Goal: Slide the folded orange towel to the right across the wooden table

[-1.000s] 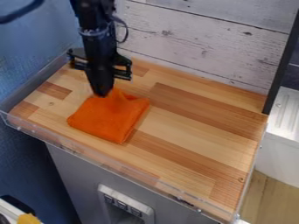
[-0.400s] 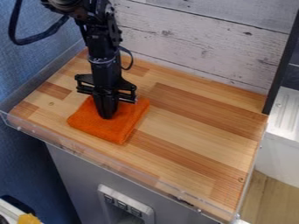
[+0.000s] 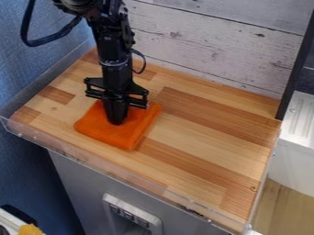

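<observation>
Cloth (image 3: 126, 136), orange, touching jaws on wood ctr. (image 3: 202, 137) w/ clear rim (image 3: 110, 169).

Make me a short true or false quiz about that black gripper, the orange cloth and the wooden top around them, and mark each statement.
The black gripper points down at the soft orange cloth. True.

The orange cloth hangs over the front edge of the striped wooden top. False: it lies wholly on the top.

A wall of whitish planks rises behind the wooden top. True.

The cloth lies at the right end of the wooden top. False: it is in the left half.

A clear plastic strip runs along the front edge. True.
</observation>
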